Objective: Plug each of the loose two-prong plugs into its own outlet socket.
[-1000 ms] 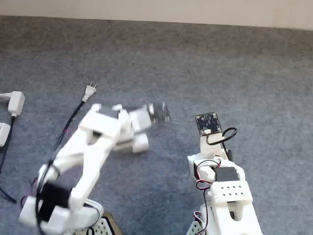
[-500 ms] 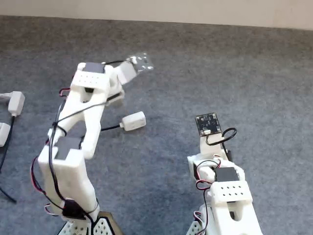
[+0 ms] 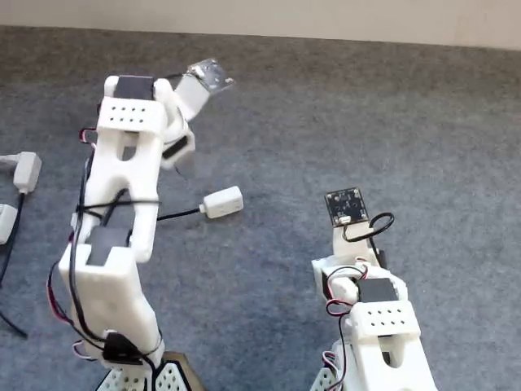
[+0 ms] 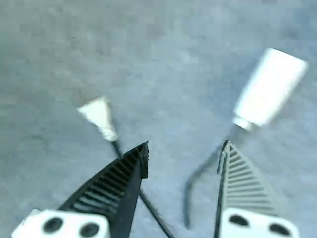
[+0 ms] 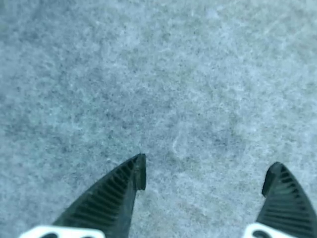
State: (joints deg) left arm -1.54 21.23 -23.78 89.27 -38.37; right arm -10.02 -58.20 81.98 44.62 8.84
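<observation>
While the left gripper hangs above the grey carpeted surface with its jaws partly open and nothing between them, a small white two-prong plug lies flat on the carpet just past the tip of one jaw. Its thin black cable trails back under that jaw. Past the tip of the other jaw lies a white outlet socket, tilted on the carpet and apart from the plug, with its own dark lead curling back toward the gripper. From the high view the same outlet socket rests well in from every edge, a little left of the surface's middle, and its lead runs off under the left arm. That arm stretches along the left side toward the far edge and covers the spot where the plug lies. Two more white blocks sit at the left edge, with dark cords beside them. The right arm stands at the near edge toward the right corner, a small dark circuit board on its wrist. The right gripper is also parted and holds nothing, poised over bare carpet.
</observation>
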